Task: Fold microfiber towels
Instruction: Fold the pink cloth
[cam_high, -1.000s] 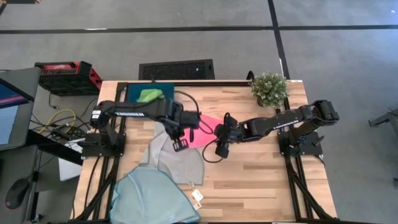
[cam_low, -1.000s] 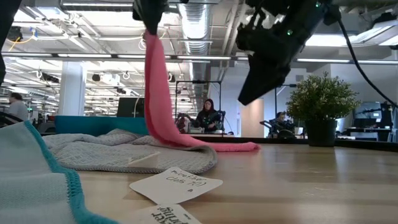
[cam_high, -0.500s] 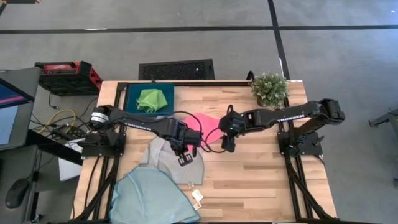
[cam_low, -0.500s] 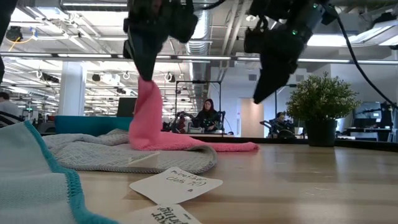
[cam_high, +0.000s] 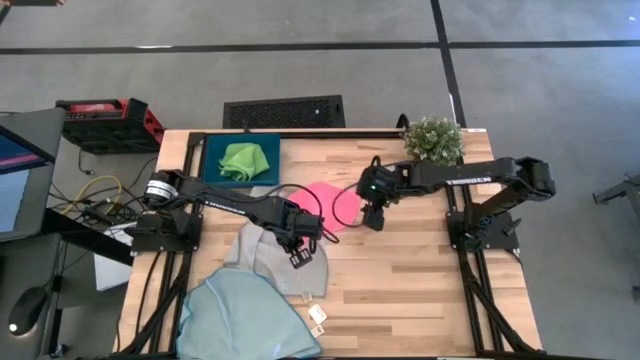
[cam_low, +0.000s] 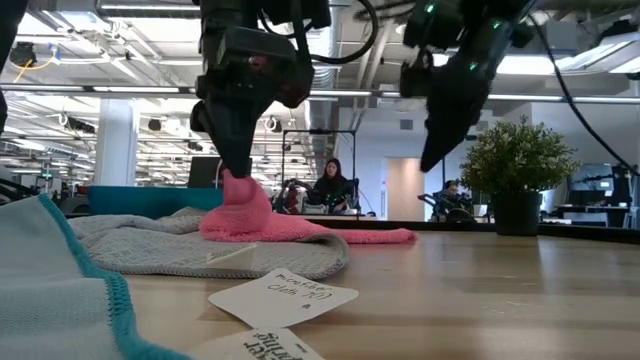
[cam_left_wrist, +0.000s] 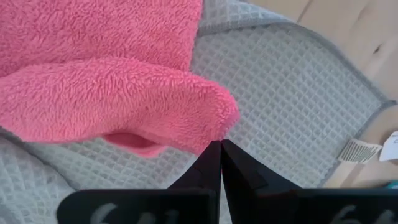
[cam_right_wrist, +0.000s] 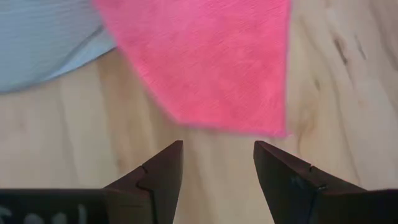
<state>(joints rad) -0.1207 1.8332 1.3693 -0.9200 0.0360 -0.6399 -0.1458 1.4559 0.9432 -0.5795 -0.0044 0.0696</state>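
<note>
left gripper (cam_low: 232, 160) has dropped from up high to just over the table since a second ago, so the fluffy pink microfiber towel (cam_high: 335, 200) now sags in a low heap. its fingers (cam_left_wrist: 214, 163) are pinched shut on a fold of that pink cloth, right above the pale grey waffle-weave towel (cam_left_wrist: 292, 93). right gripper (cam_high: 374, 222), at 3 o'clock of the pink towel, has pulled back; it hangs partly open, holding nothing, over the wooden table (cam_high: 420, 270).

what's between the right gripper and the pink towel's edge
Only bare wood table: the right wrist view shows the open right gripper just short of the pink towel.
</note>
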